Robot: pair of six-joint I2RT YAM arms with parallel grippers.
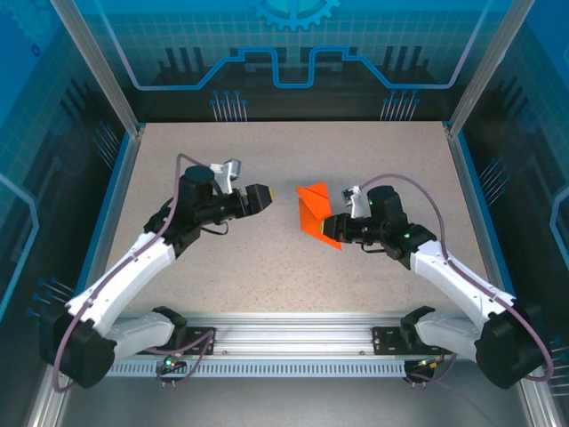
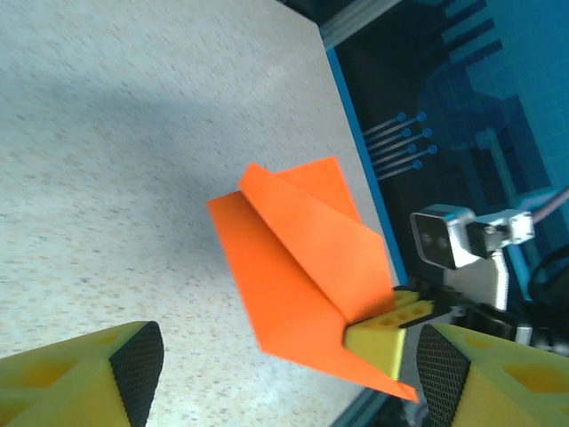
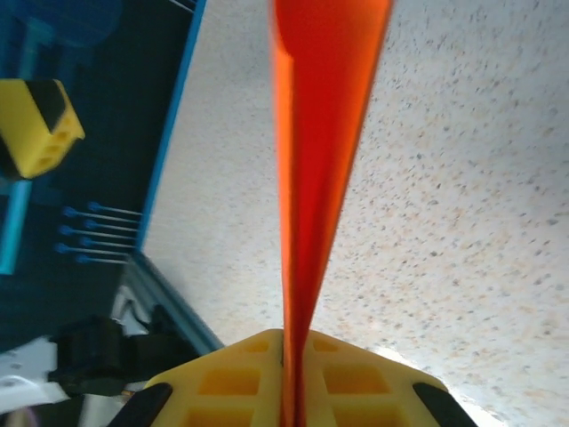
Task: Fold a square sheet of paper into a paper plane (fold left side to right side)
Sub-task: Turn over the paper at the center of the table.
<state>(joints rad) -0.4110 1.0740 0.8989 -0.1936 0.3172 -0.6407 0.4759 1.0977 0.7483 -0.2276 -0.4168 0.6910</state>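
The speckled beige counter [image 1: 267, 267] sat inside a blue rim, with glowing blue patterned walls around it and the aluminium rail [image 1: 293, 342] carrying both arm bases along its near edge. The orange paper [image 1: 313, 212], already creased into a smaller folded shape with a pointed flap, was near the middle of the counter, a little right of centre. My right hand [image 1: 332, 229] was clamped onto the paper's near right corner, and in the right wrist view its yellow fingers [image 3: 231, 382] were pressed together with the sheet running edge-on up from between them. From the left wrist camera I saw the paper's broad faces [image 2: 302, 267] spreading away from that pinched corner, two layers meeting along a straight crease. I could not tell whether the paper's far edge touched the counter. My left hand [image 1: 264, 197] hung just left of the paper, apart from it and aimed at it, its fingers [image 2: 133, 365] spread wide and gripping nothing.
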